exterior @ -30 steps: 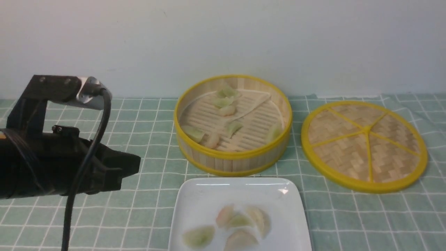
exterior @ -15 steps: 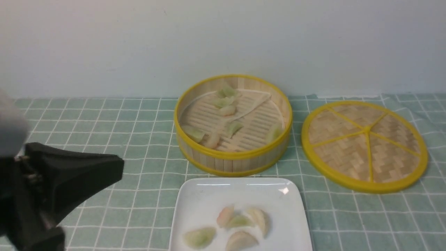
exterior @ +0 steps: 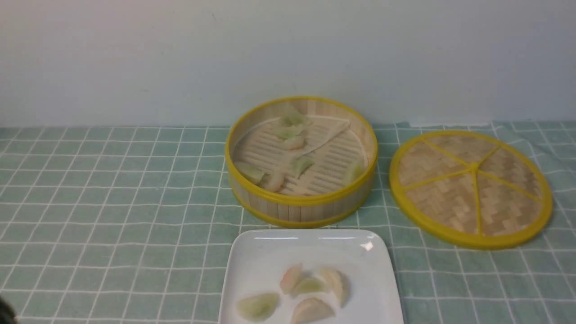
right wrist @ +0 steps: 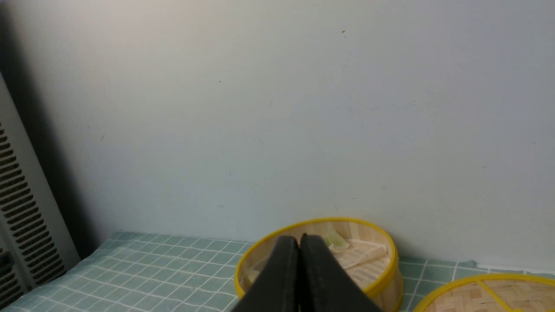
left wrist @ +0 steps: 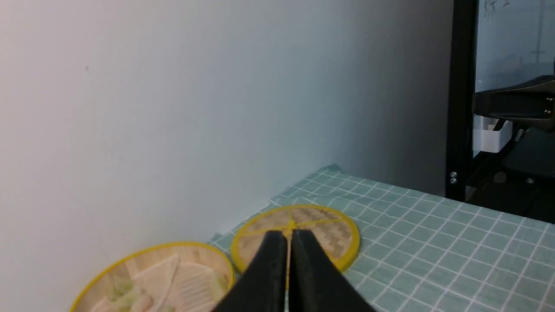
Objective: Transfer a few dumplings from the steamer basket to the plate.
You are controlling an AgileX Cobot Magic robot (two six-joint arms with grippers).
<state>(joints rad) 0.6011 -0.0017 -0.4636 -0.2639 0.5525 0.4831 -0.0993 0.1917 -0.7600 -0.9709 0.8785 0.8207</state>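
Note:
The steamer basket [exterior: 297, 209] stands mid-table with several pale green and pinkish dumplings [exterior: 288, 132] on its slatted floor. Just in front of it, the white square plate [exterior: 270, 256] carries several dumplings [exterior: 310, 285]. Neither gripper shows in the front view. In the left wrist view my left gripper [left wrist: 289, 234] is shut and empty, held above the table and well away from the basket [left wrist: 151, 248]. My right gripper [right wrist: 299, 238] is likewise shut with nothing in it, in the air on the near side of the basket [right wrist: 355, 229].
The flat woven lid [exterior: 470, 189] with yellow spokes lies right of the basket, also seen as the lid [left wrist: 329, 225] past my left fingertips. A green checked cloth [exterior: 112, 202] covers the table. A pale wall stands close behind the basket. A black post [left wrist: 461, 99] rises at the table's right end.
The left arm, which filled the front view's left side a second ago, rose toward the left and left that view. Basket, plate, dumplings and lid have not moved.

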